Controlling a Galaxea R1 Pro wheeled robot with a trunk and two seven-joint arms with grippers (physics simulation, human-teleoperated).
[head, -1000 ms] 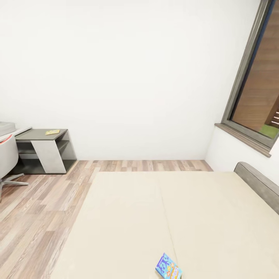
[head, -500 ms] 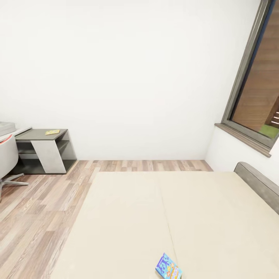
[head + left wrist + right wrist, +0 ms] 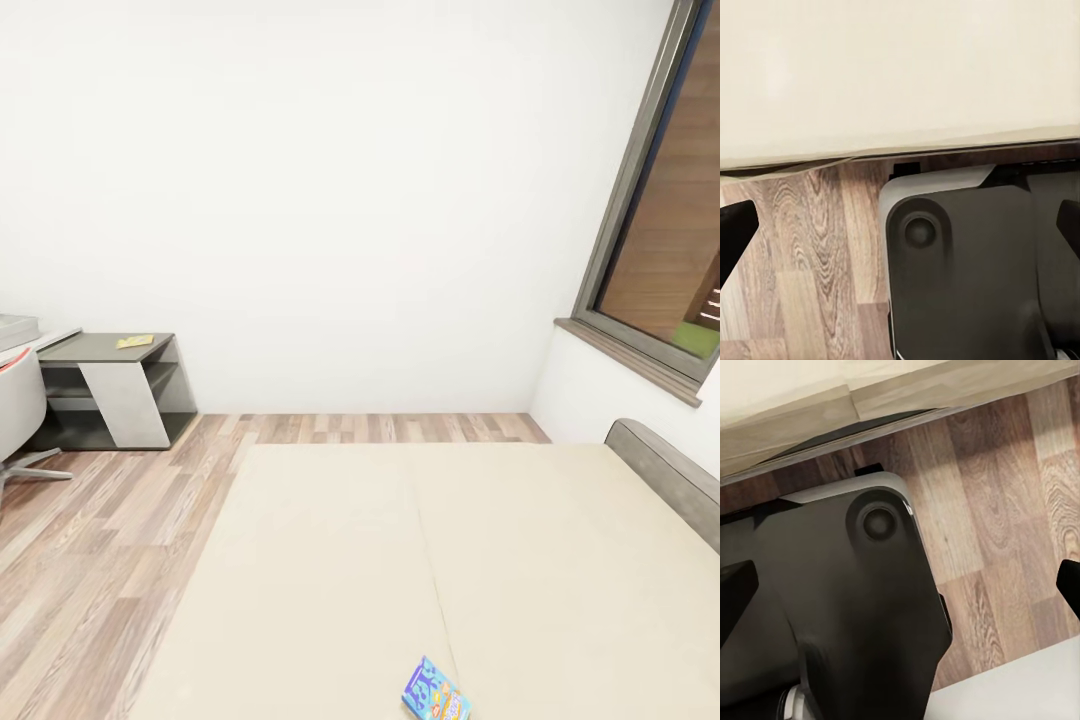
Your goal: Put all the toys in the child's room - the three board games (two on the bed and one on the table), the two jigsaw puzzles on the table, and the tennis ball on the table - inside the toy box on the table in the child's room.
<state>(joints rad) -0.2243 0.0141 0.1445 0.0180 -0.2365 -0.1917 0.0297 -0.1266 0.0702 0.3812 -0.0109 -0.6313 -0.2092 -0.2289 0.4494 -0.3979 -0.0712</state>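
Note:
A blue board game box (image 3: 433, 692) lies flat on the beige bed (image 3: 330, 560), at the bottom edge of the head view and partly cut off. At the far left a low grey table (image 3: 110, 385) carries a small flat yellow thing (image 3: 135, 341); what it is I cannot tell. My left gripper (image 3: 900, 232) is open over the wood floor beside the bed's edge, with nothing between its dark fingertips (image 3: 735, 232). My right gripper (image 3: 900, 589) is open too, its fingertips (image 3: 736, 589) wide apart above my own dark base.
A grey swivel chair (image 3: 18, 410) stands at the left edge in front of the table. The grey headboard (image 3: 665, 475) rises at the right under a window (image 3: 665, 230). Wood floor (image 3: 100, 540) runs along the bed's left side and far end.
The whole head picture has slid down very slightly, so the camera has moved a little. The board game and the furniture stay where they were.

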